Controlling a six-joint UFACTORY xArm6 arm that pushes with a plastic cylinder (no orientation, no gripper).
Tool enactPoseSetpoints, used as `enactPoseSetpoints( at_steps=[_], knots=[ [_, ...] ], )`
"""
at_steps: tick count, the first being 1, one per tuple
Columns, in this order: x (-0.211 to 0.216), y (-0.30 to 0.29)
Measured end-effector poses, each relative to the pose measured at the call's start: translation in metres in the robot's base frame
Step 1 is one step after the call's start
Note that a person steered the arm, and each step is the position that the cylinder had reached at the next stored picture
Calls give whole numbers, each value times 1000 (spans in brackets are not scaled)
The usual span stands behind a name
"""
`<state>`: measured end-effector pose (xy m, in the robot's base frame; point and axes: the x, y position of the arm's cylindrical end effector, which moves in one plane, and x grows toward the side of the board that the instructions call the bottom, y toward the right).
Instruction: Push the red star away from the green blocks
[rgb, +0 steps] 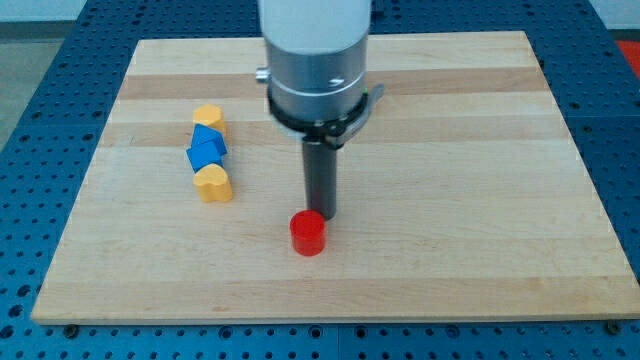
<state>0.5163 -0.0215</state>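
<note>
My tip (320, 214) sits just above-behind a red cylinder-like block (309, 233), lower centre of the tabletop (480, 230). No red star or green blocks visible. Yellow (208, 119), blue (207, 148), yellow (213, 184) blocks cluster at left. End effector: plain rod, nothing to open.
</note>
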Motion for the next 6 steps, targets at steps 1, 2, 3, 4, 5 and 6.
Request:
enactPoseSetpoints(
  at_steps=[1, 2, 3, 4, 5, 6],
  knots=[
    [26, -1],
    [18, 11],
    [-39, 69],
    [-108, 144],
    [-181, 183],
    [-252, 187]
  ],
)
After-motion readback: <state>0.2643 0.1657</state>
